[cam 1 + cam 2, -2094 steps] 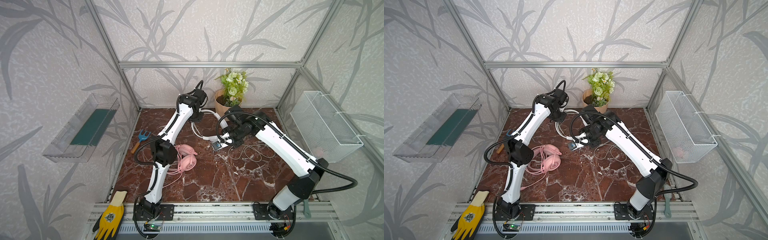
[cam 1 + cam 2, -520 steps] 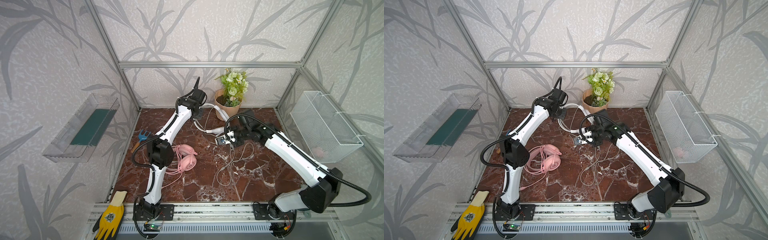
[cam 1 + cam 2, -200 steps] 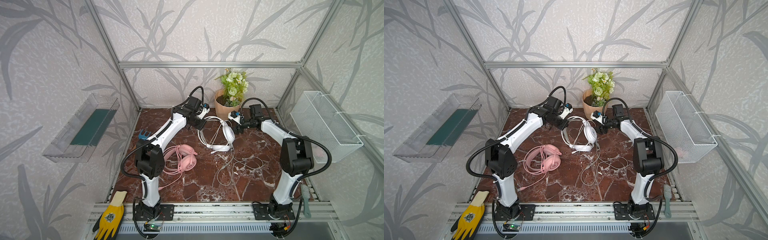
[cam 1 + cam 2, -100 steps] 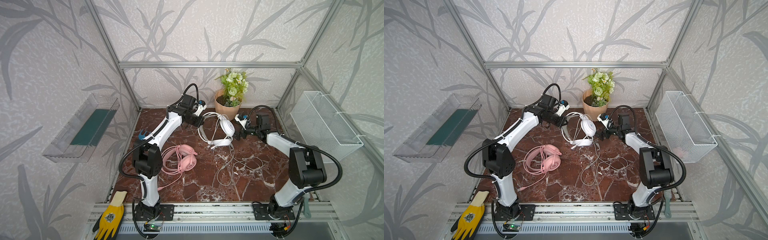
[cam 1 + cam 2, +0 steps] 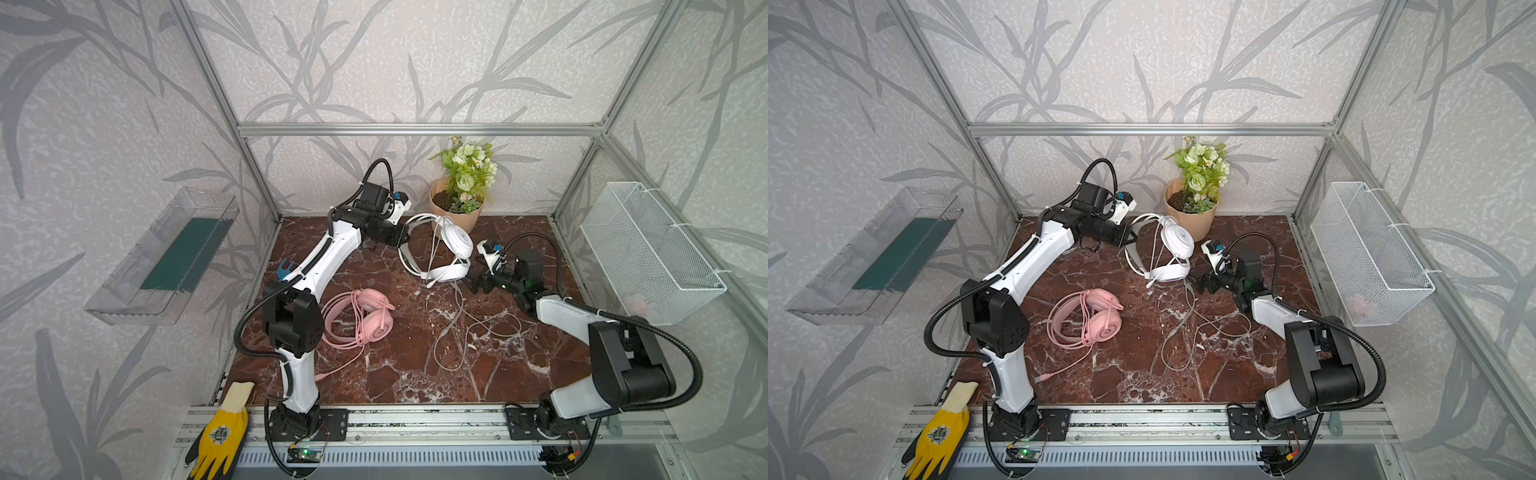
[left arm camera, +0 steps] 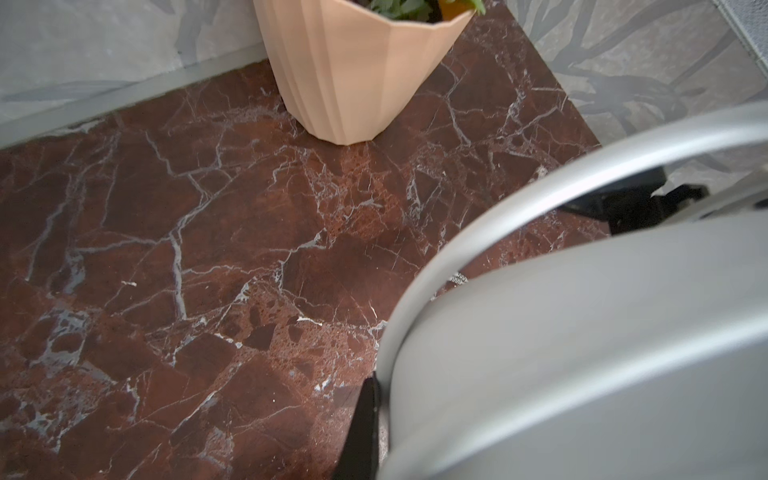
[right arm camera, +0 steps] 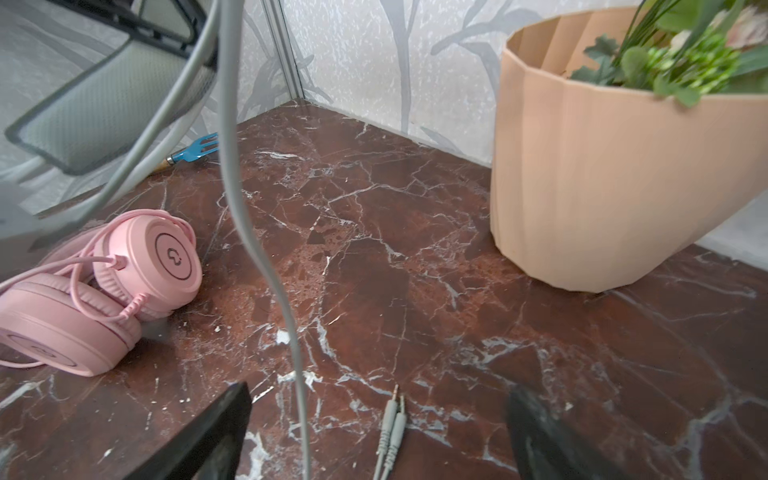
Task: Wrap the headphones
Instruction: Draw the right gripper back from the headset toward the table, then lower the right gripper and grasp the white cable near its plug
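Left gripper (image 5: 402,241) is clamping the white over-ear headset (image 5: 446,272) by its headband (image 5: 406,257), raised beside the peach flower pot (image 6: 353,75), while the open-jawed right gripper (image 5: 471,285) is lining up on its hanging white cable (image 7: 230,124); it should be closing high, near the earcup (image 5: 457,243), for a taut wrap.

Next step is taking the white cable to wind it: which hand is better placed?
Right. The right hand is open with the white cable hanging between its jaws in its wrist view. The left hand is shut on the headband of the white headphones, holding them up.
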